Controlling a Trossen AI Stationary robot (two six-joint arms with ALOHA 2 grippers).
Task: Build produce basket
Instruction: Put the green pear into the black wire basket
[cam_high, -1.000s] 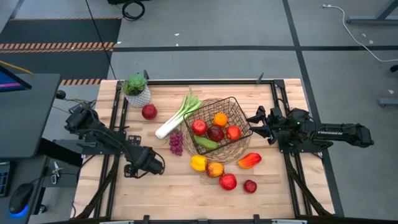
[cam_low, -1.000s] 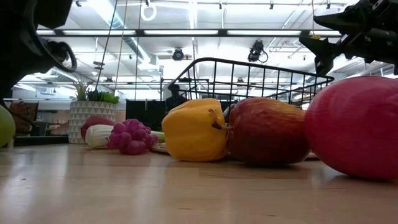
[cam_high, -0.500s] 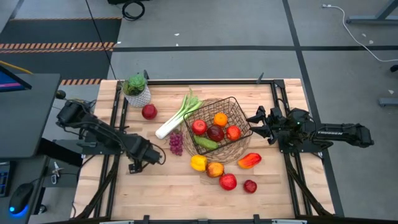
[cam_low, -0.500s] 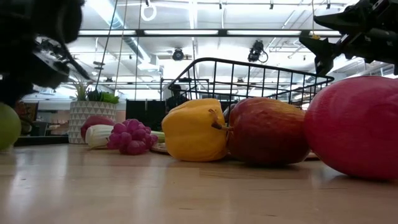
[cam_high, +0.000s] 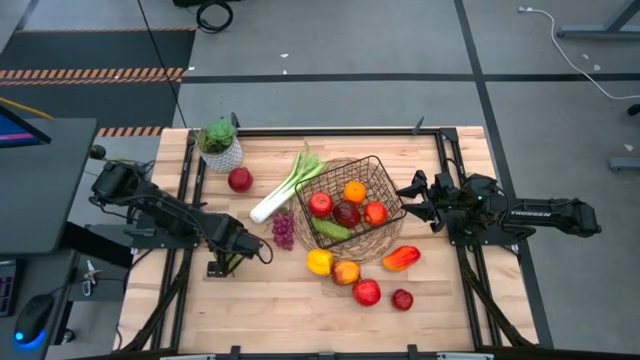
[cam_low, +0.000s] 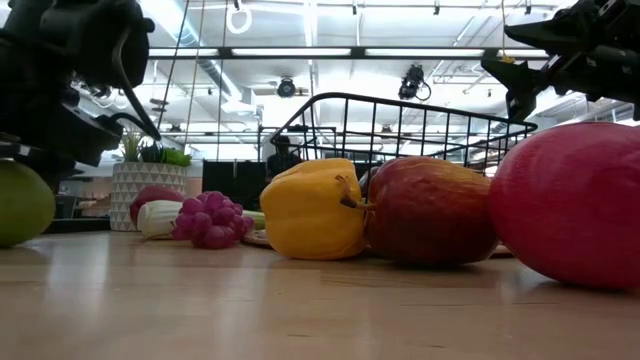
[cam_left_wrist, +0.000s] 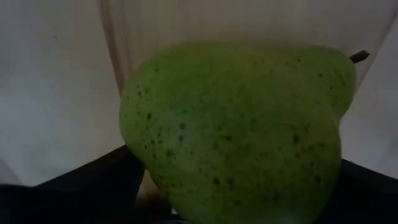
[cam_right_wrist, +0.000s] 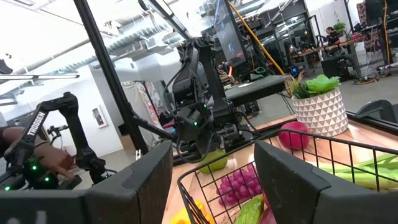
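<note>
Basket (cam_high: 336, 171) at centre of high view on pale plank table (cam_high: 260, 310): dark wire mesh, square rim, round wicker base, holding red and orange fruit and something green. Long white-green leek (cam_high: 283, 190) against its left rim, knobbly purple grapes (cam_high: 283, 230) below that. Left gripper (cam_high: 240, 252) at lower left, jaws spread wide around a pear (cam_high: 228, 262), mostly covered by the arm. Right gripper (cam_high: 405, 192) just right of the rim, part open, holding nothing.

Low view: basket (cam_low: 400, 115) at back, lower half hidden behind a glossy yellow pepper (cam_low: 312, 210) and a red apple (cam_low: 430, 212); another red fruit cut off at right edge. Pear (cam_low: 20, 203) at left edge, half out of frame, under dark gripper parts; contact with the table hard to judge.

Left wrist view: pear (cam_left_wrist: 236, 130) filling the frame, speckled green skin, stem at upper right, dark fingers (cam_left_wrist: 81, 186) at the bottom corners, blurred.

Right wrist view: two dark fingers (cam_right_wrist: 143, 180) apart at bottom, empty gap between; wire rim (cam_right_wrist: 323, 140) beyond, left arm farther off.
</note>
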